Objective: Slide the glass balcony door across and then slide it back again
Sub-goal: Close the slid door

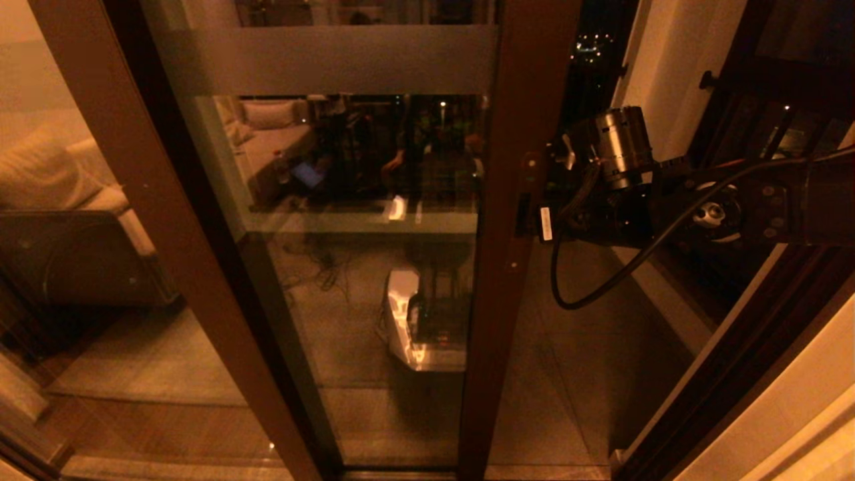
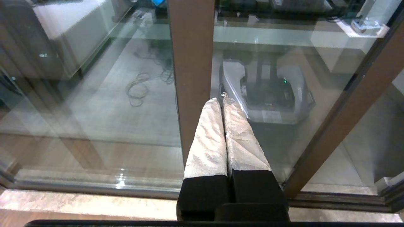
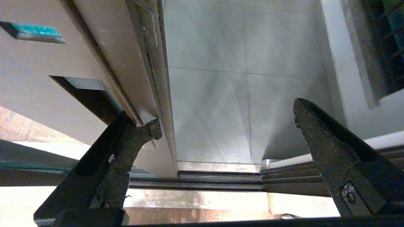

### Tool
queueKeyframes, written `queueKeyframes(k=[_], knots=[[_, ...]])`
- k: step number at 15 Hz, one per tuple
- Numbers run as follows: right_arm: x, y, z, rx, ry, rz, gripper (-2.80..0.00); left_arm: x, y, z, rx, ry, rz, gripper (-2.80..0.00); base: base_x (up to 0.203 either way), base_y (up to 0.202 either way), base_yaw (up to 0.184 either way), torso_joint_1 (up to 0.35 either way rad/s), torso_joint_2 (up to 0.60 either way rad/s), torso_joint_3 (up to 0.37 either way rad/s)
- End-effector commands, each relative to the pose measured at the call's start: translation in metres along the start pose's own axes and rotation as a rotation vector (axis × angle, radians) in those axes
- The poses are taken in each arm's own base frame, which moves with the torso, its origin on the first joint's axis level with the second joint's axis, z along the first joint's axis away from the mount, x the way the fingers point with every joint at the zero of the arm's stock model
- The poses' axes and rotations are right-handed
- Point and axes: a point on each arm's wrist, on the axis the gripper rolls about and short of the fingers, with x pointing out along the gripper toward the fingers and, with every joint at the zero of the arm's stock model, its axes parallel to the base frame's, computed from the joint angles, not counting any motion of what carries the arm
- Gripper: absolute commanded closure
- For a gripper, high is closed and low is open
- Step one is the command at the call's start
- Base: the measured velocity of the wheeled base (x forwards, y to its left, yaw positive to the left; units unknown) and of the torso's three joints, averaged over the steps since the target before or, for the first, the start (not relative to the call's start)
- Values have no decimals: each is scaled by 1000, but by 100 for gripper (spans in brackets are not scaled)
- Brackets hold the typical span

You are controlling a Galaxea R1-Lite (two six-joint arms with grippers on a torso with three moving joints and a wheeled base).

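Hiding behind its own wrist in head view, right gripper (image 3: 221,126) spread wide, one finger (image 3: 139,135) against glass balcony door (image 1: 347,220) stile edge.
Doorway gap open beside stile; left gripper (image 2: 222,101) pressed together, low before glass.

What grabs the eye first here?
The glass balcony door, brown-framed with a frosted band near its top, fills the middle of the head view, with open doorway to its right. The right gripper comes in from the right, open, one finger against the edge of the door's stile. The left gripper is shut and low in front of the glass.
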Motion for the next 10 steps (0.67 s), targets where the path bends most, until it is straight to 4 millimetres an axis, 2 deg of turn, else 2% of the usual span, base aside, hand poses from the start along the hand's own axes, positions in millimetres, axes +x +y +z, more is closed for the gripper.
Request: queueKeyframes(k=[1,10], knots=[[-2,-6,0,11,-5,-8,-280,0,0,0,-1,2,1,0,0,0,0,0,0,0],[3,-22,-4,0,-43,-43,-280,0,0,0,-1,2,1,0,0,0,0,0,0,0]])
